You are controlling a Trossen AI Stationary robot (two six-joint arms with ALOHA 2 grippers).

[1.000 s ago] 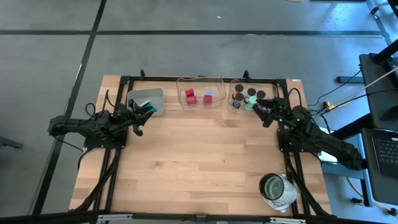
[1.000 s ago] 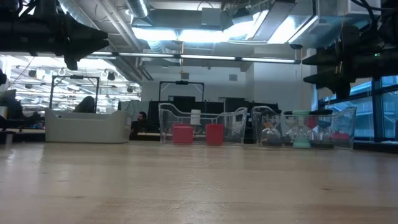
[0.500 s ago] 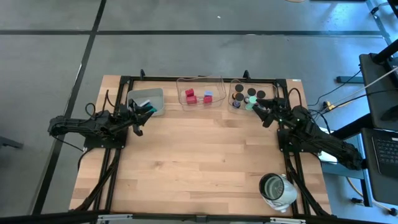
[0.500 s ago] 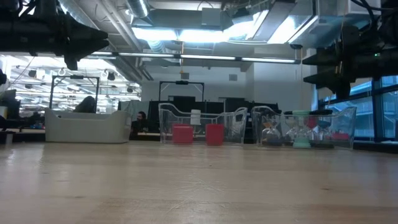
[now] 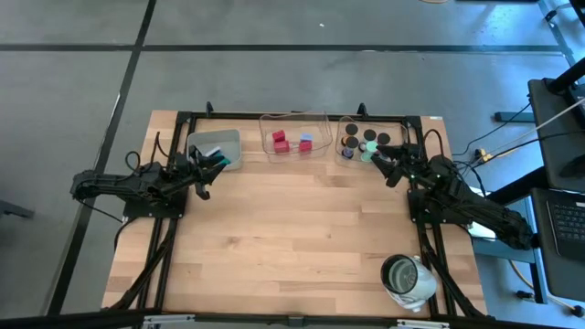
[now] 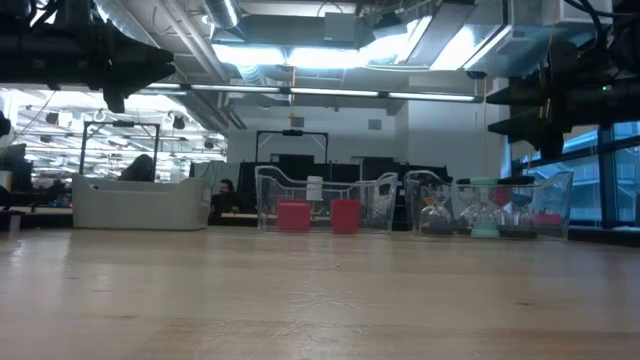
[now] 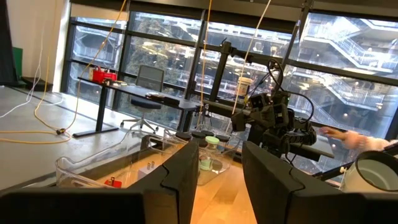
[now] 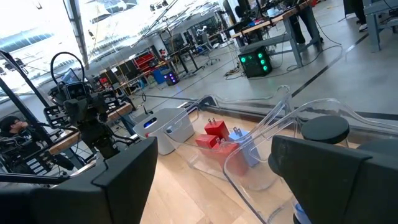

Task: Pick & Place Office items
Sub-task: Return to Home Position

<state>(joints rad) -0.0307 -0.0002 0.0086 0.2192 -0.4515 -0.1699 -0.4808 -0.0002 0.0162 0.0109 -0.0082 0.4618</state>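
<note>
The office items lie in three trays along the table's far edge. Three red blocks (image 5: 279, 141) and a pale-blue cube (image 5: 306, 139) sit in the middle clear tray (image 5: 294, 119). Black round caps (image 5: 369, 136) and a green disc (image 5: 366, 155) are in the right clear tray (image 5: 402, 128). Teal and white rectangles (image 5: 213, 152) rest in the grey tray (image 5: 228, 139). My left gripper (image 5: 203, 166) hovers open just near of the grey tray, holding nothing. My right gripper (image 5: 382, 163) hovers open beside the right tray's near edge, also holding nothing. Both sets of fingers stand apart in the wrist views (image 7: 219, 180) (image 8: 211, 180).
A silvery-white round container (image 5: 407, 279) stands near the table's near right corner. Bare wood (image 5: 292, 228) spreads between the arms and toward the near edge. Black frame rails (image 5: 274, 116) run along the far edge. A person's hand (image 7: 357, 142) shows beyond the table in the left wrist view.
</note>
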